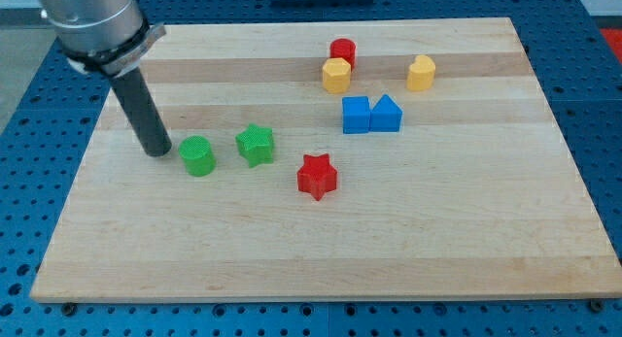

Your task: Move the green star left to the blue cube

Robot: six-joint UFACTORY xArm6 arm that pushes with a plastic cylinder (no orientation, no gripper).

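The approach step looks to be in hand: my tip [157,151] rests on the desk [466,250] just left of the green cylinder [197,155], touching nothing. There is no gripper, only a bare rod. The green star [256,145] sits beyond that cylinder, well left of the blue cube [357,115]. The next move likely calls for skirting the cylinder and pushing the star rightward to the cube's left side.

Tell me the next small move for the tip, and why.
Probably swing my tip around the view's bottom of the green cylinder to the green star's left side. My tip now sits left of the cylinder, which lies between it and the star, while the blue cube is up-right of the star; pushing now would shove the cylinder.
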